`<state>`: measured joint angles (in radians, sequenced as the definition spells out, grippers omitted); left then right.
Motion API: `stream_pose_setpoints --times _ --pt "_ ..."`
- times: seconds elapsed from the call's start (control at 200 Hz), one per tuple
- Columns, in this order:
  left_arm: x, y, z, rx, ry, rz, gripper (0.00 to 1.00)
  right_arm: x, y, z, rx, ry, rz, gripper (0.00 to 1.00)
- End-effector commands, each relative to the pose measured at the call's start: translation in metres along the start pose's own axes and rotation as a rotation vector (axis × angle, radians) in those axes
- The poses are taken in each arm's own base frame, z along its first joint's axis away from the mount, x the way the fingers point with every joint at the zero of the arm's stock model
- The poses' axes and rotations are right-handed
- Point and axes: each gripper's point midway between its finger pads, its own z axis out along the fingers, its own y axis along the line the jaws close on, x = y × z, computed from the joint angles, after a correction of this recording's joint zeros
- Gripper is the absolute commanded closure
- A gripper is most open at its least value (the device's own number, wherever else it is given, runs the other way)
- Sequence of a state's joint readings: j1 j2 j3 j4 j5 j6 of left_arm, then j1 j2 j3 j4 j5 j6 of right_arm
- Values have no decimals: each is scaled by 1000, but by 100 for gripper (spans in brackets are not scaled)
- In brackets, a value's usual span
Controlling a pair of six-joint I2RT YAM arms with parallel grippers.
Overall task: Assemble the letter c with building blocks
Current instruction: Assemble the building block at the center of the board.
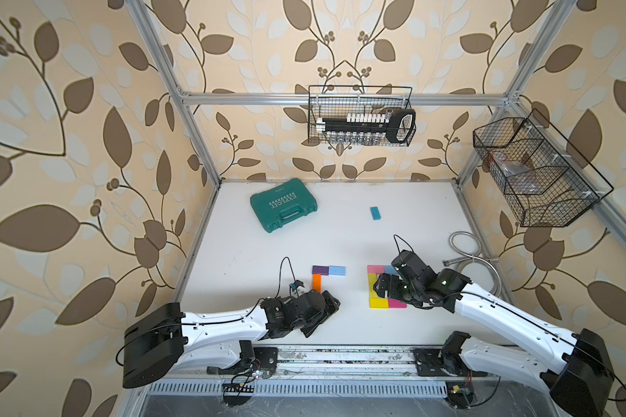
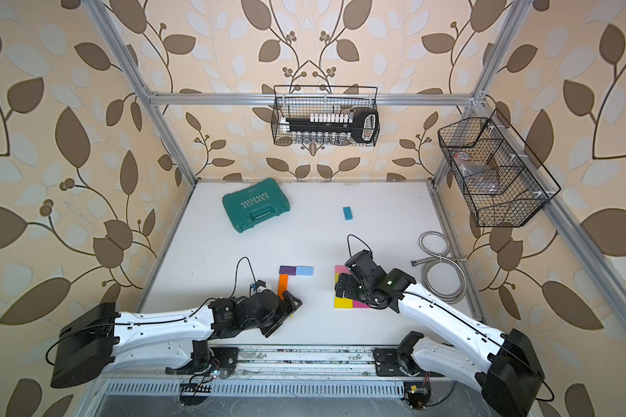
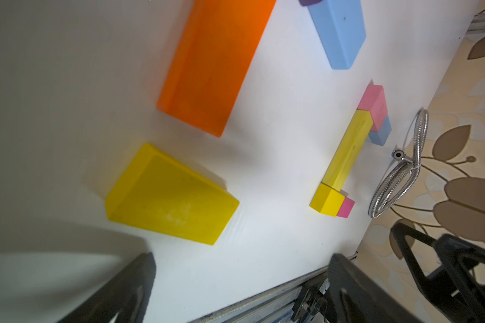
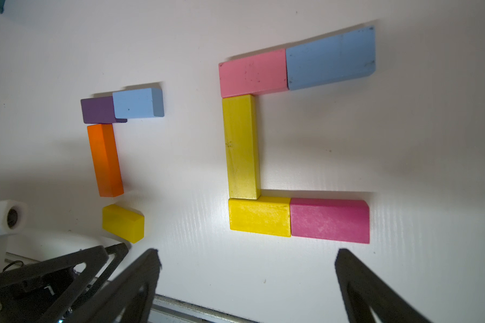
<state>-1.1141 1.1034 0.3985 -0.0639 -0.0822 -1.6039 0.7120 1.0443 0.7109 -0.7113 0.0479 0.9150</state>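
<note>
Two groups of building blocks lie near the table's front. The right group forms a C: pink (image 4: pixel 252 72), light blue (image 4: pixel 331 58), long yellow (image 4: pixel 241 145), short yellow (image 4: pixel 259 216) and magenta (image 4: pixel 329 221). My right gripper (image 4: pixel 248 251) hovers over it, open and holding nothing. The left group has purple (image 1: pixel 320 270), light blue (image 1: pixel 337 270) and orange (image 1: pixel 316 282) blocks. A loose yellow block (image 3: pixel 168 195) lies askew just past the orange end. My left gripper (image 3: pixel 242 260) is open beside it, holding nothing. A teal block (image 1: pixel 375 213) lies alone farther back.
A green plastic case (image 1: pixel 282 204) sits at the back left of the white table. A coiled metal hose (image 1: pixel 467 252) lies along the right edge. Wire baskets hang on the back wall (image 1: pixel 362 115) and on the right wall (image 1: pixel 535 173). An aluminium rail runs along the front edge (image 1: pixel 340 355).
</note>
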Motion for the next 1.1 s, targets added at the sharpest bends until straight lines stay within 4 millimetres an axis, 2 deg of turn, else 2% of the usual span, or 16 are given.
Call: stream_pose_setpoints --times 0.0,0.275,0.78,1.095 --pt "-2 -2 1 3 -22 2 1 -5 7 -3 -19 -9 -8 4" --pt "2 -6 10 -4 -7 13 1 -5 7 -4 -18 -11 -9 4" --pt "-12 -11 7 3 -41 10 1 -8 2 -2 -11 -14 12 4" --pt "-11 -16 11 3 -27 22 1 -7 1 0 -6 -9 11 4"
